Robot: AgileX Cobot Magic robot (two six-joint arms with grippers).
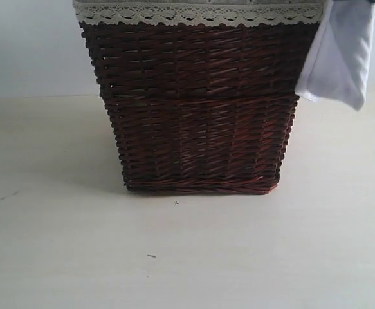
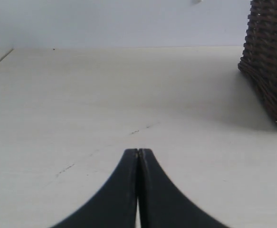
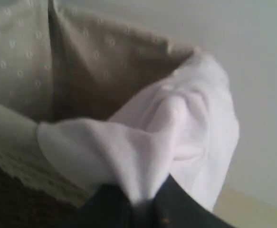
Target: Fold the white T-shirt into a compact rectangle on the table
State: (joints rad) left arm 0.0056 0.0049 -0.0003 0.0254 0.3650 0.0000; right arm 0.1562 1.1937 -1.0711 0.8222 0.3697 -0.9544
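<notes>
You are pinching the shirt [image 3: 190, 118] in the right gripper [image 3: 140, 204] at the basket [image 1: 193, 129] rim; lift straight up, avoiding the liner [image 1: 200, 14]. The left gripper [image 2: 138, 153] is sitting closed, empty.

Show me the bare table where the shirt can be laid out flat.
Widest bare patch: the table in front of the wicker basket, running to the view's near edge. More bare table lies to the basket's left, ahead of the shut left tool. Crowded: the basket's right rim, where the white T-shirt hangs over the side, pinched by the right tool.
</notes>
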